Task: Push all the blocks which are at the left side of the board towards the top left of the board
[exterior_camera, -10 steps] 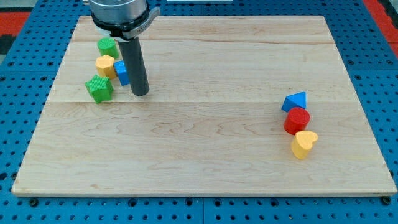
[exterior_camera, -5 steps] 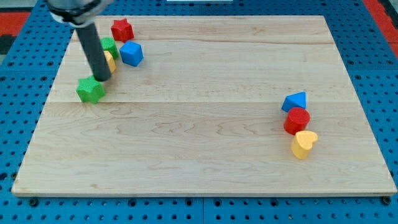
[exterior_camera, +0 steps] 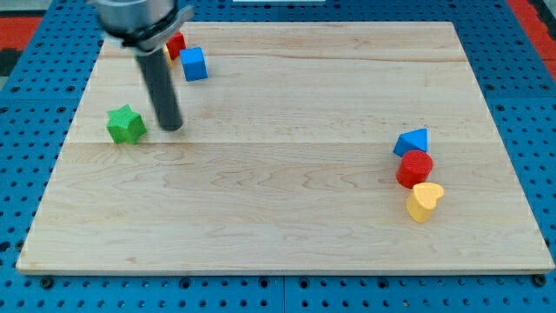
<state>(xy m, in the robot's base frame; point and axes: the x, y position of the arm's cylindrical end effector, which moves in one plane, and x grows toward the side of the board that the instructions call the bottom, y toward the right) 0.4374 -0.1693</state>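
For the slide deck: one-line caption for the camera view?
My tip sits just right of the green star block; blue cube and red block lie near the board's top left.

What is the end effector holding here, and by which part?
Nothing is held: my tip is a bare rod resting on the board, just to the view's right of the green star block, apart from it.

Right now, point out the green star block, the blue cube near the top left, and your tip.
green star block (exterior_camera: 126,124), camera view, centre of its top face
blue cube (exterior_camera: 194,63), camera view, its front face
my tip (exterior_camera: 172,127), camera view, the rod's very end, right of the star
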